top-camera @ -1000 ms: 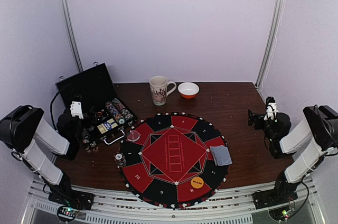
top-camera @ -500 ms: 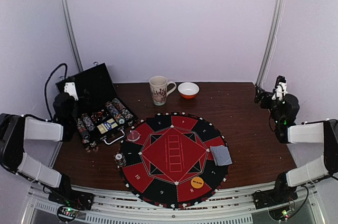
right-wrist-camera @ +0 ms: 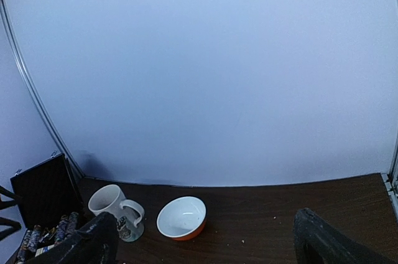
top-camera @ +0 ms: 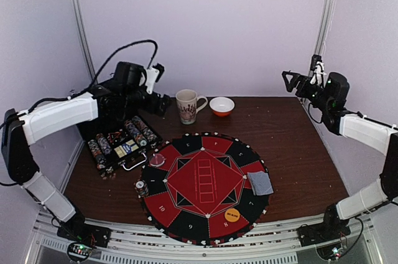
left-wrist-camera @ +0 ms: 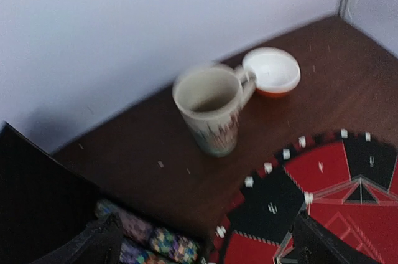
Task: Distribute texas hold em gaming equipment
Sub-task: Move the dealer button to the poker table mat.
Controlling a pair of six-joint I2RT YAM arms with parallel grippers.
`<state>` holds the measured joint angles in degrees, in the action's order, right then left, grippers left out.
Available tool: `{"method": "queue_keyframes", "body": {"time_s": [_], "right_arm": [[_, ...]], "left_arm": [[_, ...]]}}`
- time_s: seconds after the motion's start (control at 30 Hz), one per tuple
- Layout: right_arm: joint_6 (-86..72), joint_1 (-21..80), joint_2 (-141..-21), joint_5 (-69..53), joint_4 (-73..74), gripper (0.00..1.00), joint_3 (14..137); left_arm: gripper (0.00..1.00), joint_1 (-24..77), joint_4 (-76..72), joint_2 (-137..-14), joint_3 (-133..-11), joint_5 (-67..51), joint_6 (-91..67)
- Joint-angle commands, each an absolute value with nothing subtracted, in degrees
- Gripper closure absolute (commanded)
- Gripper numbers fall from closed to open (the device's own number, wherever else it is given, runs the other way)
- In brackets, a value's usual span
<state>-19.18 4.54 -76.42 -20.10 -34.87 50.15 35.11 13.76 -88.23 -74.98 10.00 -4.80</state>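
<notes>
Now left end effector (top-camera: 160, 103) and right end effector (top-camera: 291, 81) are hanging aloft, jaws apart (both empty); striped poker chips (top-camera: 138, 128) are sitting in black hard case (top-camera: 102, 128).

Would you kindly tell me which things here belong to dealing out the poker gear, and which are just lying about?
For the job:
cards
orange disc
poker chips
felt mat

Just lying about:
mug
bowl
</notes>
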Motion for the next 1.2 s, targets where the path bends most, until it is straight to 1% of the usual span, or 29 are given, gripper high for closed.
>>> {"method": "queue_keyframes", "body": {"time_s": [0.0, 0.23, 0.33, 0.47, 0.67, 0.8, 0.9, 1.17], "right_arm": [[-15.91, 7.89, -76.16, -19.69, -25.61, 0.00, 52.78], [-11.95, 11.70, -77.24, -16.31, -21.84, 0.00, 54.23], [-11.25, 12.83, -78.06, -16.02, -21.02, 0.00, 54.80], [-11.25, 13.57, -79.06, -15.91, -21.01, 0.00, 55.02], [-10.69, 14.32, -79.76, -15.82, -20.77, 0.00, 55.36], [-10.31, 14.41, -80.00, -15.64, -20.26, 0.00, 55.40], [-9.96, 14.51, -79.98, -15.81, -19.97, 0.00, 55.21], [-9.23, 14.68, -80.24, -15.81, -19.45, 0.00, 55.39]], "left_arm": [[0.02, 35.68, 33.50, -94.01, -75.61, 5.18, -9.05], [0.02, 35.75, 37.72, -102.20, -75.36, 2.07, -9.90], [0.05, 35.76, 37.25, -103.89, -74.73, 3.07, -10.10], [0.07, 35.75, 36.62, -105.95, -73.67, 1.52, -9.55], [0.10, 34.91, 34.73, -107.51, -71.88, 0.75, -9.97], [0.14, 34.84, 33.89, -108.48, -71.18, -0.59, -10.02], [0.14, 34.28, 33.65, -108.63, -70.73, -0.43, -10.27], [0.14, 33.41, 33.39, -110.26, -69.81, -4.84, -9.83]]}}
